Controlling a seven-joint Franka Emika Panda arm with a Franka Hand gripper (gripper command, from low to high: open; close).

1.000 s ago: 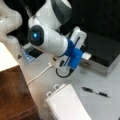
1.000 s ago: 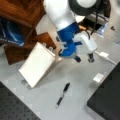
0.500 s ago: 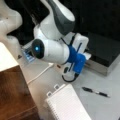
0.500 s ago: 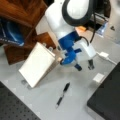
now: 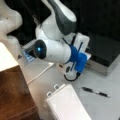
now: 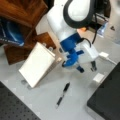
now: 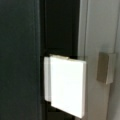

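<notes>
My gripper (image 6: 93, 67) hangs low over the grey table (image 6: 75, 100), below the blue wrist piece (image 6: 72, 56), close to the edge of a black box (image 6: 107, 100). In a front view the gripper (image 5: 71, 75) is largely covered by the arm. A small white block (image 6: 98, 77) lies just beyond it, against the black box. The wrist view shows that white block (image 7: 66, 87) in the middle, with the dark box (image 7: 20, 60) on the left and a small grey block (image 7: 106, 67) on the right. No fingers show there.
A black pen (image 6: 62, 93) (image 5: 96, 92) lies on the table. A white pad (image 6: 37, 63) (image 5: 67, 105) leans by the wooden shelves (image 6: 22, 15). A white cable (image 5: 40, 73) and a white plug (image 6: 103, 55) lie near the arm. A wooden block (image 5: 15, 92) stands at the left.
The arm's upper links have swung and turned a little over the table. The blue wrist has moved down and closer to the black box. Pen and pad have not moved.
</notes>
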